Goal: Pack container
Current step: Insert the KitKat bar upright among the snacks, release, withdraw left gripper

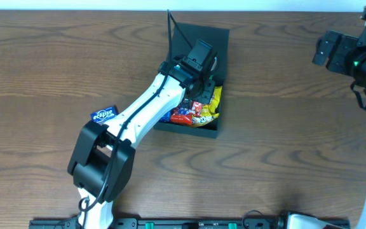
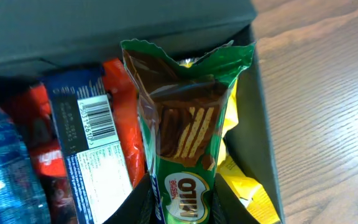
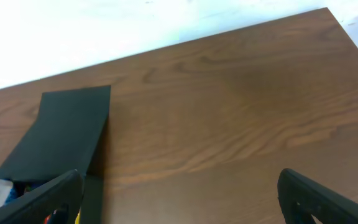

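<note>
The container (image 1: 221, 51) is a dark box standing open at the table's centre, its lid (image 1: 169, 35) raised on the far side. Colourful snack packets (image 1: 199, 114) fill it. My left gripper (image 1: 199, 60) is over the box, shut on a green Milo packet (image 2: 188, 137) that stands upright between its fingers (image 2: 229, 202). Beside it inside the box lie red and blue packets (image 2: 86, 143) and a yellow packet (image 2: 247, 186). My right gripper (image 3: 179, 193) is open over bare wood at the far right, with the container's flap (image 3: 61, 130) to its left.
A blue Eclipse packet (image 1: 104, 114) lies on the table left of the box, partly under my left arm. The right arm (image 1: 354, 57) sits at the far right edge. Bare wood surrounds the box.
</note>
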You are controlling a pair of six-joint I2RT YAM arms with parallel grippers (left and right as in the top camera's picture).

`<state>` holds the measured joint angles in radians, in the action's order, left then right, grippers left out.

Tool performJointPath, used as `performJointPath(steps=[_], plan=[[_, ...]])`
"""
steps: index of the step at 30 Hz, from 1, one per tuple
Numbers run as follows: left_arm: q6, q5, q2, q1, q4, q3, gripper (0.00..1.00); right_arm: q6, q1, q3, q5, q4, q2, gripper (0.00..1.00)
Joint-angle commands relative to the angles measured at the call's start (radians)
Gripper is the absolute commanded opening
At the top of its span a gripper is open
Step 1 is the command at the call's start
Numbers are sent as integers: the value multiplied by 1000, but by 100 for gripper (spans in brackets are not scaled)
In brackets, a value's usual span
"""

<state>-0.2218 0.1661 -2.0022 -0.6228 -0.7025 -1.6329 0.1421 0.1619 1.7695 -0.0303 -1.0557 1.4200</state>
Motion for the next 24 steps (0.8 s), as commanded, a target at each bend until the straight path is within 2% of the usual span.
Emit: performJointPath(steps=[1,14,21,23,24], plan=[[-29,35,-47,3,-8,-7,6,-25,8,2,-4,-3,-18,99],[-29,30,-94,81,-52,-10,6,-28,8,2,-4,-18,-18,99],[-29,-42,-90,92,-108,-97,6,-28,8,2,-4,-23,-18,99],[-26,-45,-90,92,-113,-103,10,-28,8,2,-4,-23,-18,99],[-25,-44,-90,92,-117,-103,20,-28,8,2,-4,-23,-18,99]])
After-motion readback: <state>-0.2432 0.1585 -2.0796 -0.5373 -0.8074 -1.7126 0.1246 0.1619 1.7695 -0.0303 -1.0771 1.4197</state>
